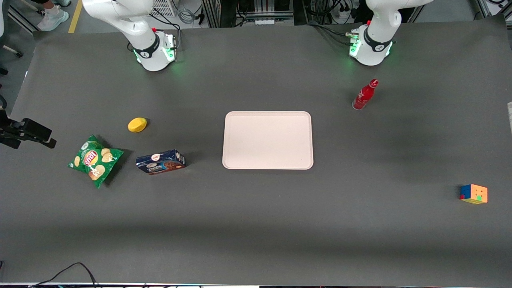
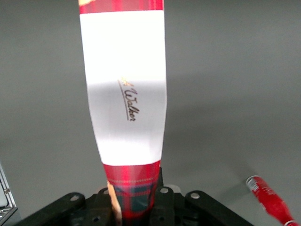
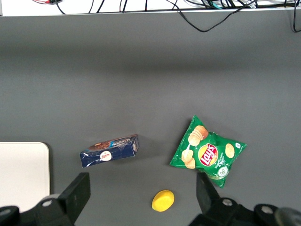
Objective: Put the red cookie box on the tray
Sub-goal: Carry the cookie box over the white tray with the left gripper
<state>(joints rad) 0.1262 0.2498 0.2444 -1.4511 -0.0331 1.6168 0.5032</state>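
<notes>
The red cookie box [image 2: 124, 94] is a long slim carton with a red plaid face and a broad white label band. It sticks out from my left gripper [image 2: 134, 194], which is shut on its plaid end, and it hangs over the grey table mat. Only a white sliver of the box, and not the gripper, shows in the front view, at its right edge. The tray [image 1: 268, 140], pale pinkish-beige with a low rim, lies flat at the table's middle with nothing on it; a corner of the tray [image 3: 23, 174] also appears in the right wrist view.
A red bottle [image 1: 365, 95] stands near the working arm's base and also shows below the held box as the red bottle [image 2: 270, 200]. A colour cube [image 1: 474, 194] sits toward the working arm's end. A blue cookie box [image 1: 160, 162], a green chips bag [image 1: 95, 160] and a yellow object [image 1: 137, 125] lie toward the parked arm's end.
</notes>
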